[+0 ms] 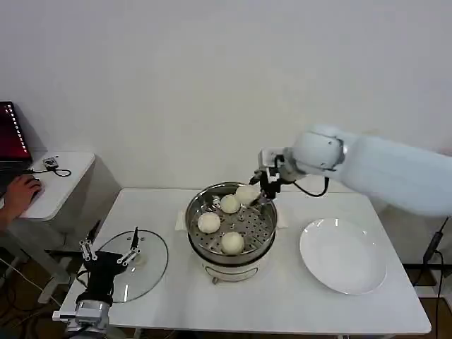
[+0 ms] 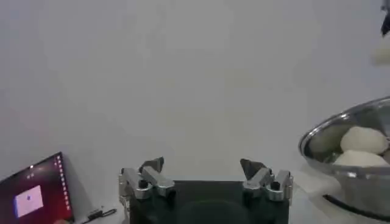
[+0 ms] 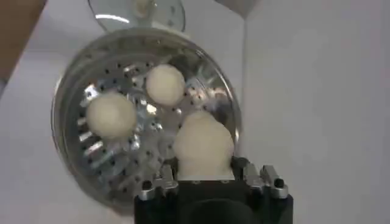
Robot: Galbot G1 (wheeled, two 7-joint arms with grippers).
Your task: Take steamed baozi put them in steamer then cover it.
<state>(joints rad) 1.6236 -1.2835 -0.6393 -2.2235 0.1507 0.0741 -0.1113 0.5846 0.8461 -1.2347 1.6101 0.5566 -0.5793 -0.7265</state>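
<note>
The steamer (image 1: 195,200) stands mid-table, a shiny steel pot with a perforated tray. Three cream-white baozi lie in it (image 1: 229,203) (image 1: 208,222) (image 1: 232,242). My right gripper (image 1: 260,189) hovers over the steamer's far right rim, shut on another baozi (image 1: 247,193). In the right wrist view that baozi (image 3: 204,143) sits between the jaws above the tray (image 3: 116,164), with two others (image 3: 166,85) (image 3: 111,114) below. The cover (image 1: 145,272), a glass lid, lies flat on the table's left. My left gripper (image 1: 109,248) is above it, open and holding nothing (image 2: 204,167).
A flat white plate (image 1: 343,254) lies to the right of the steamer. A low side table (image 1: 60,176) with a laptop (image 1: 10,134) stands beyond the table's left edge. A white wall is behind.
</note>
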